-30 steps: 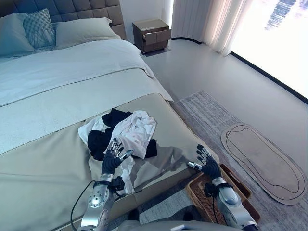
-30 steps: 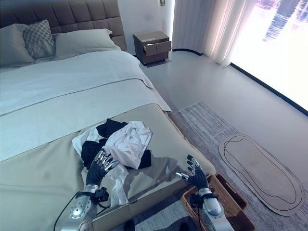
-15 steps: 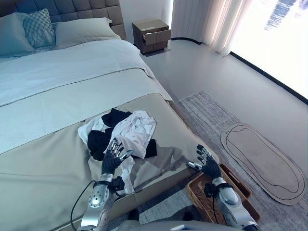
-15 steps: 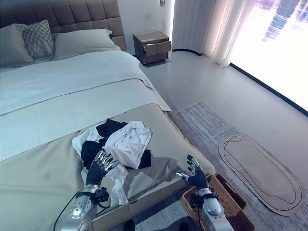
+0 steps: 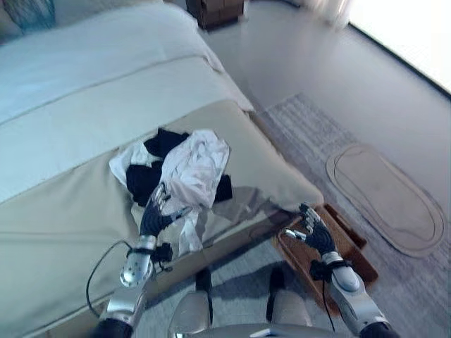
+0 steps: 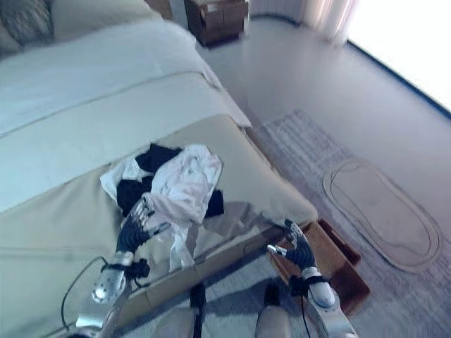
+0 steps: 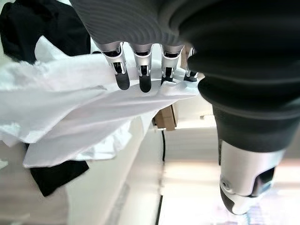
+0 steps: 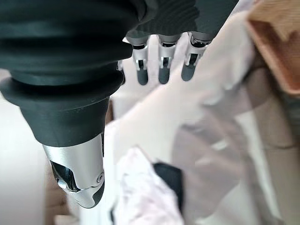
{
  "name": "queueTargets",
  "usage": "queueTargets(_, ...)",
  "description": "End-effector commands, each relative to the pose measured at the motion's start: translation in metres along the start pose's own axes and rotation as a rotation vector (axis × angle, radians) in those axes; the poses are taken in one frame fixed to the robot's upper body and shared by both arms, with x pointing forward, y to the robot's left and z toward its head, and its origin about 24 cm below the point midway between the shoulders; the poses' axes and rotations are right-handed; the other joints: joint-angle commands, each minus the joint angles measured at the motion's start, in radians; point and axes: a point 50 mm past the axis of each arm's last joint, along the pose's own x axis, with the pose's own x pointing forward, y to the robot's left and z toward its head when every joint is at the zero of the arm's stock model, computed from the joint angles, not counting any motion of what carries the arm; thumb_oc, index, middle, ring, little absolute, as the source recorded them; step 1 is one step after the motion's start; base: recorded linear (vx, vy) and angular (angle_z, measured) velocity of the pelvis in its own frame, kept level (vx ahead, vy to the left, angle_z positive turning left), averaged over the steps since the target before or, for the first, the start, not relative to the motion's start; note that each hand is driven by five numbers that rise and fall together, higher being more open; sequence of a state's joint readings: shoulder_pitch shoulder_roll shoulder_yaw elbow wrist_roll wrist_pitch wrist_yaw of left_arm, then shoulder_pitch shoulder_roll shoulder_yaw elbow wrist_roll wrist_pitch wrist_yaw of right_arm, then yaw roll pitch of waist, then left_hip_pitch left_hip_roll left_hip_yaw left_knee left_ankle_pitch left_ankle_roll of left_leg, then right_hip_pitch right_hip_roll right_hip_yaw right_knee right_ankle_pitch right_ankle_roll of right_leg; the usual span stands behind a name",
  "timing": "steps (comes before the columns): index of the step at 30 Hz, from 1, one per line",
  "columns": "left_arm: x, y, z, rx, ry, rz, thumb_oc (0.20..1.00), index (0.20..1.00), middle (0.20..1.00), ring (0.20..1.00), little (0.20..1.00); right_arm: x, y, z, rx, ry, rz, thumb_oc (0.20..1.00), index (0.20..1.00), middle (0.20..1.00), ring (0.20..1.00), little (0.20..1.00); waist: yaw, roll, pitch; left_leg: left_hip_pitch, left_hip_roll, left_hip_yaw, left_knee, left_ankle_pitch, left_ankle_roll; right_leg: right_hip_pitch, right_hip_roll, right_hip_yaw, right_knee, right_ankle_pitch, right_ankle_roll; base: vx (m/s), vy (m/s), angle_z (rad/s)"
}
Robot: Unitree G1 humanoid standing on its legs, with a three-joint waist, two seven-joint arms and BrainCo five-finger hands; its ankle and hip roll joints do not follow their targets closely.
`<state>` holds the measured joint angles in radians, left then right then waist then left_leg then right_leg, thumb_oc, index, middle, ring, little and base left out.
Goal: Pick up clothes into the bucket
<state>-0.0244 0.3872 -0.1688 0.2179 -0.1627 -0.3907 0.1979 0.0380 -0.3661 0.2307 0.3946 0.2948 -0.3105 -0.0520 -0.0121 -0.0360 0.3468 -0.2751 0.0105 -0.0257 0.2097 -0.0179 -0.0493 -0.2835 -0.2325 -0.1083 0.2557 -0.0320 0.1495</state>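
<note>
A heap of white and black clothes lies on the beige cover near the foot of the bed. My left hand is at the heap's near edge, open, its straight fingers reaching over the white cloth; a black garment lies beyond. My right hand hovers open and empty above the brown woven basket on the floor by the bed's corner. The right wrist view has its fingers spread straight, with the basket's corner beside them.
A grey rug lies under the bed's foot, and an oval mat sits to the right of the basket. A wooden nightstand stands at the far wall. A white duvet covers the upper bed.
The camera has tilted down and the whole picture has shifted. Both hands keep their places, the left by the heap and the right over the basket, both still open.
</note>
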Motion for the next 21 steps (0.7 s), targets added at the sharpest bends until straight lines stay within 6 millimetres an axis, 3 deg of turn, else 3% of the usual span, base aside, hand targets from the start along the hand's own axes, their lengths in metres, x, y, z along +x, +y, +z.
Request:
queueTargets(1, 0.013, 0.018, 0.025, 0.215, -0.183, 0.119, 1.0, 1.0, 1.0, 1.0, 1.0, 0.008, 0.0, 0.04, 0.007, -0.212, -0.008, 1.0, 1.0, 1.0, 1.0, 1.0, -0.014, -0.047, -0.01, -0.118, -0.022, 0.038, 0.181, -0.087, 0.04, -0.091, -0.006, 0.041, 0.063, 0.05, 0.006, -0.19, 0.04, -0.02)
queueTargets(4, 0.028, 0.023, 0.035, 0.341, -0.241, 0.164, 1.0, 1.0, 1.0, 1.0, 1.0, 0.012, -0.003, 0.047, -0.001, -0.242, -0.021, 1.0, 1.0, 1.0, 1.0, 1.0, -0.024, -0.056, 0.011, -0.198, -0.022, 0.034, 0.231, -0.089, 0.038, -0.164, -0.003, 0.046, 0.109, 0.046, 0.0, -0.14, 0.014, 0.04)
queueTargets(5, 0.043, 0.029, 0.047, 0.471, -0.299, 0.209, 1.0, 1.0, 1.0, 1.0, 1.0, 0.017, -0.004, 0.056, -0.01, -0.276, -0.029, 1.0, 1.0, 1.0, 1.0, 1.0, -0.032, -0.06, 0.02, -0.283, -0.023, 0.03, 0.28, -0.092, 0.038, -0.239, 0.001, 0.053, 0.142, 0.041, -0.004, -0.12, 0.015, 0.02)
queueTargets(8, 0.062, 0.039, 0.067, 0.675, -0.388, 0.276, 1.0, 1.0, 1.0, 1.0, 1.0, 0.022, -0.002, 0.068, -0.012, -0.328, -0.017, 1.0, 1.0, 1.0, 1.0, 1.0, -0.043, -0.064, 0.04, -0.377, -0.018, 0.023, 0.342, -0.107, 0.039, -0.328, 0.008, 0.059, 0.203, 0.025, -0.009, -0.13, 0.008, 0.07)
queueTargets(16, 0.091, 0.06, 0.108, 0.955, -0.53, 0.44, 1.0, 1.0, 1.0, 1.0, 1.0, 0.024, -0.004, 0.083, -0.001, -0.396, -0.007, 1.0, 1.0, 1.0, 1.0, 1.0, -0.073, -0.065, 0.056, -0.55, -0.017, 0.005, 0.417, -0.112, 0.039, -0.501, 0.01, 0.067, 0.277, 0.016, -0.013, -0.06, 0.003, 0.02)
queueTargets(21, 0.103, 0.074, 0.122, 1.105, -0.545, 0.497, 1.0, 1.0, 1.0, 1.0, 1.0, 0.024, -0.004, 0.087, 0.011, -0.412, -0.001, 1.0, 1.0, 1.0, 1.0, 1.0, -0.086, -0.065, 0.056, -0.594, -0.016, 0.006, 0.424, -0.112, 0.04, -0.547, 0.011, 0.071, 0.282, 0.019, -0.01, -0.01, 0.01, 0.0)
